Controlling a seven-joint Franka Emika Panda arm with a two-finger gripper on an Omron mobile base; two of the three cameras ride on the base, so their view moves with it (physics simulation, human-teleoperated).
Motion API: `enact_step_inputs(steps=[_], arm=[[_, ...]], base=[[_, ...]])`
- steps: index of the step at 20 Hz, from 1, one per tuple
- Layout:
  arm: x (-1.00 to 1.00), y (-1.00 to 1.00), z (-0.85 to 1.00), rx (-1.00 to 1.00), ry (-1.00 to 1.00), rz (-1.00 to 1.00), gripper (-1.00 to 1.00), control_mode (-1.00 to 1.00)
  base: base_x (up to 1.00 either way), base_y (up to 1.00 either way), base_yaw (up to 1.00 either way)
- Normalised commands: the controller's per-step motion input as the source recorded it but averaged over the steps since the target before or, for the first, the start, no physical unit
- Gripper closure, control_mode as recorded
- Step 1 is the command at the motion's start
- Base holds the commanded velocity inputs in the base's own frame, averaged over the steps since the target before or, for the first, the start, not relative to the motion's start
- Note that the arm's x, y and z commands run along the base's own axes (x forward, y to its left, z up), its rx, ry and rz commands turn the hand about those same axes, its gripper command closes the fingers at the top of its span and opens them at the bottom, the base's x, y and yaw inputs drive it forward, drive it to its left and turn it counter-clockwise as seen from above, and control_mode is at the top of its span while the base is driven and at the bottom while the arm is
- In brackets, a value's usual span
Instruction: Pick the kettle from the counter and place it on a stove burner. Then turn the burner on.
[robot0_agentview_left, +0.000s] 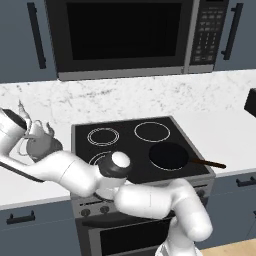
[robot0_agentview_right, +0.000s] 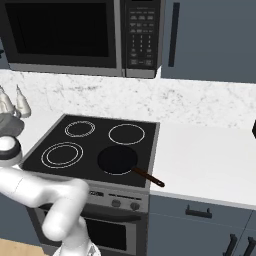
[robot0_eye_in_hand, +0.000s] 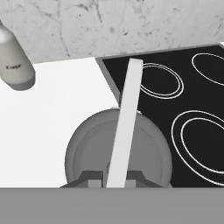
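The gripper is closed on the arched handle of the kettle, with one dark fingertip on each side of the pale handle strip at the bottom of the hand view. The kettle hangs directly below the hand, its round grey body seen from above. In the hand view the body overlaps the left edge of the black glass cooktop and the white counter. Whether the kettle base touches a surface cannot be determined.

In the left base view, the kettle is over the white counter to the left of the cooktop. The large double-ring stove burner lies just to the kettle's right in the hand view and is unlit. A smaller double-ring burner sits beyond it.

A white bottle stands on the counter near the marble backsplash. A black frying pan occupies the front right burner.
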Motion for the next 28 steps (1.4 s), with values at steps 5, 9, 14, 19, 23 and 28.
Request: enact_step_inputs(steps=[5, 9, 14, 19, 23, 28], arm=[[-0.22, -1.0, 0.01, 0.07, -0.05, -0.26, 1.0, -1.0], [0.0, -1.0, 0.0, 0.15, 0.0, -0.25, 1.0, -1.0], [0.0, -1.0, 0.01, 0.14, 0.0, -0.19, 1.0, -1.0], [0.0, -1.0, 0.0, 0.11, -0.02, -0.08, 1.0, -1.0], [-0.08, -1.0, -0.03, 0.06, -0.1, -0.02, 1.0, -1.0], [-0.05, -0.55, -0.18, 0.03, -0.27, 0.0, 1.0, -1.0]], base=[[0.0, 0.0, 0.0], [0.0, 0.0, 0.0], [0.0, 0.0, 0.0], [0.0, 0.0, 0.0], [0.0, 0.0, 0.0], [0.0, 0.0, 0.0]])
